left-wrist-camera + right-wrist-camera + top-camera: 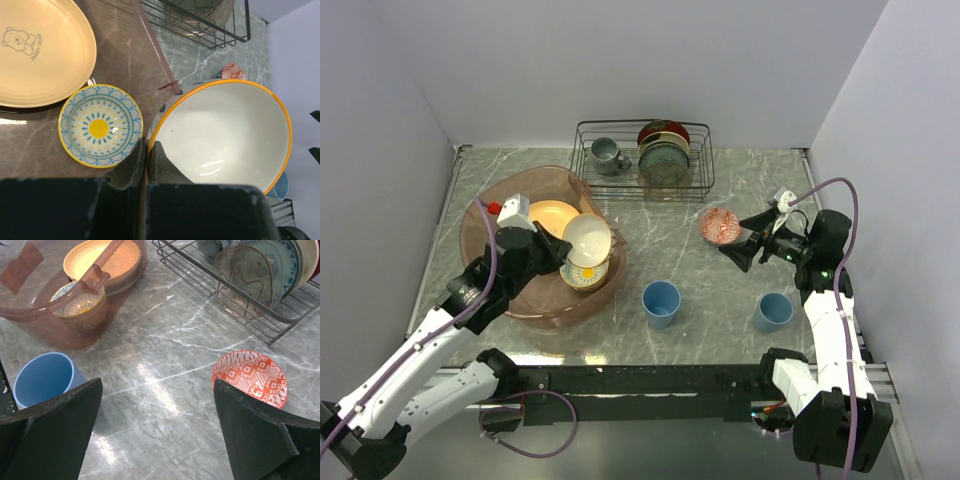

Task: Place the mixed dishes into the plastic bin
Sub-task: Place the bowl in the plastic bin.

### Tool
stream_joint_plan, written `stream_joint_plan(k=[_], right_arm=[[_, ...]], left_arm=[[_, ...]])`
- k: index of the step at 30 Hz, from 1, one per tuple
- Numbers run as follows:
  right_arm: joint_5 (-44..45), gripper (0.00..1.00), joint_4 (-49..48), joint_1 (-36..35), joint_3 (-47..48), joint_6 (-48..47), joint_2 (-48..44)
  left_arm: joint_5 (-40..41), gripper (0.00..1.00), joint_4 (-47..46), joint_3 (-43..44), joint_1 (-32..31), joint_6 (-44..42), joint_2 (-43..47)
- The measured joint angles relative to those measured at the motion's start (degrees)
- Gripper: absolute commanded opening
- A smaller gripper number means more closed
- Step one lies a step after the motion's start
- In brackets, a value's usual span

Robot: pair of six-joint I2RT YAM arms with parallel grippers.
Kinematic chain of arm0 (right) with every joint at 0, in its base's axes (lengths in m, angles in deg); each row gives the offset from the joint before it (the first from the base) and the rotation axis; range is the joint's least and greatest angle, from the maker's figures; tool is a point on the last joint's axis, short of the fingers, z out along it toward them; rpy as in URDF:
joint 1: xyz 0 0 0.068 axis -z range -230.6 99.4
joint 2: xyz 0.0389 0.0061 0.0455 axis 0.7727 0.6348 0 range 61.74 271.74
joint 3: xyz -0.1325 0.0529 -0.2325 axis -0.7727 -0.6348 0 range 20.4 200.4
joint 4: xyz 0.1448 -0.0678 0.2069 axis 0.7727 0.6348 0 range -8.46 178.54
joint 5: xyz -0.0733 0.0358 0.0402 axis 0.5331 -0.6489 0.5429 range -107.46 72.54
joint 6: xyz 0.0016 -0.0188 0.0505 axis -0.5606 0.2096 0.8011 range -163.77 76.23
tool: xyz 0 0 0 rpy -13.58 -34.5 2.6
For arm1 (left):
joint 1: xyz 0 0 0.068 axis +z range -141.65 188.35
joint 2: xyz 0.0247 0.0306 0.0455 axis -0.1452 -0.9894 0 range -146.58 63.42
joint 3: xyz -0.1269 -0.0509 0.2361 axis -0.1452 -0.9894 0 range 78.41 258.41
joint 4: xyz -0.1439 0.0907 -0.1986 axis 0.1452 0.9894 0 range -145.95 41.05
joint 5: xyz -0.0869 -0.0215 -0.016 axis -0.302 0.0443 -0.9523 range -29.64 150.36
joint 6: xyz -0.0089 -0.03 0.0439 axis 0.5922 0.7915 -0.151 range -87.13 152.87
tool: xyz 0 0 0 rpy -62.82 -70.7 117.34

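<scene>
Arm bases: bottom edge of the top view, nearest us.
Left gripper: left of centre, jaws pinched tight on the rim of the cream bowl, which hangs tilted over the right side of the plastic bin.
Right gripper: right of centre, jaws spread wide and empty, just beside the red-patterned bowl.
Count, top view: we count two light-blue cups on the table, lower centre and lower right. In the bin lie one yellow-orange plate and one small patterned dish. The wire rack at upper centre holds one grey mug and several upright plates we cannot count.
Left wrist, grip: fingers at lower centre meet on the cream bowl's thin edge.
Left wrist, handling: we judge it glazed ceramic, so stiff, slick and easily chipped. It is heavy for a rim pinch, so we would lower it gently.
Right wrist, jaws: both fingers sit wide apart in the lower corners, holding nothing.
Right wrist, hold: the red-patterned bowl stands upright at right. We would take its rim, one finger inside and one outside.
</scene>
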Motion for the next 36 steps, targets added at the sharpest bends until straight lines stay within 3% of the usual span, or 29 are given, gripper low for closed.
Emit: stream_joint_plan(k=[17,36], right_arm=[[0.7,1.00,-0.5,0.0,0.0,0.4,0.0],[0.7,1.00,-0.5,0.0,0.0,0.4,0.0]], left_arm=[[0.2,0.01,-0.7,-4.3,6.8,0.3,0.4],[-5.7,0.02,-2.4,-6.2,15.2,-0.2,-15.1]])
